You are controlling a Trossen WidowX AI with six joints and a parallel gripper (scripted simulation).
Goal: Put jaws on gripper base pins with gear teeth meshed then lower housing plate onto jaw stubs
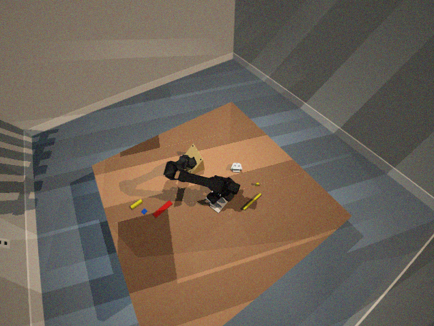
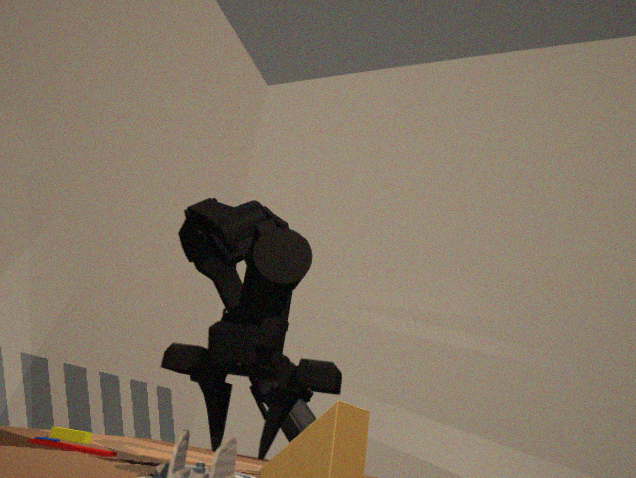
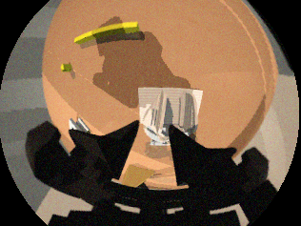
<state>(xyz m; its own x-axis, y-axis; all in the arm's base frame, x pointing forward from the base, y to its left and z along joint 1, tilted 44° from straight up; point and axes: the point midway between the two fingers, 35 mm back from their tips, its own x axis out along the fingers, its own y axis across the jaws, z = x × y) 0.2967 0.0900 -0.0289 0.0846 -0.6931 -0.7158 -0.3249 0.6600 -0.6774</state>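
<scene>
On the tabletop point(image 1: 266, 238) point(image 3: 190, 51), fingers partly hide perhaps the gripper base point(image 1: 218, 207) point(image 3: 148, 113).

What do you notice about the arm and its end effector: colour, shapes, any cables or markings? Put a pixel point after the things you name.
The arm point(image 1: 198, 178) point(image 2: 264, 303) is matte black throughout, with chunky, angular joint housings and one round, flat-faced joint cover. Its end effector point(image 1: 220, 200) point(image 2: 240, 454) point(image 3: 154, 124) is black too, with blocky side pieces and two fingers tapering to points. I can make out no cables or markings.
</scene>
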